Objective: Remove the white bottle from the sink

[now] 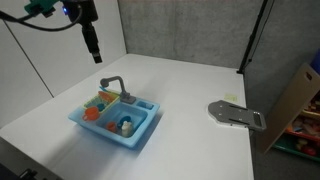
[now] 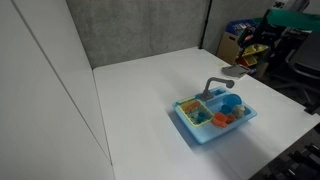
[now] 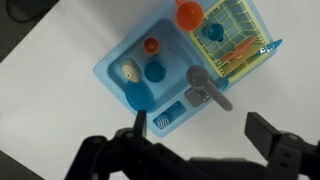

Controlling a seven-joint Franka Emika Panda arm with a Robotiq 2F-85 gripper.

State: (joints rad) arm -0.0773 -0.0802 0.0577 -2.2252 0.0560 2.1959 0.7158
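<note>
The light-blue toy sink (image 3: 112,62) lies on the white table, seen from above in the wrist view and in both exterior views (image 1: 140,132) (image 2: 190,128). The small cream white bottle (image 3: 129,71) lies in the basin beside blue pieces (image 3: 154,72) and an orange piece (image 3: 151,45). The grey faucet (image 3: 208,90) curves over the basin. My gripper (image 3: 200,135) is open and empty. It hangs high above the sink, up and to the back in an exterior view (image 1: 97,57).
A yellow dish rack (image 3: 230,40) with toy pieces fills the sink's other compartment. A flat grey device (image 1: 237,115) lies on the table away from the sink. Grey walls stand behind the table. Shelves and clutter (image 2: 245,45) lie past one table edge.
</note>
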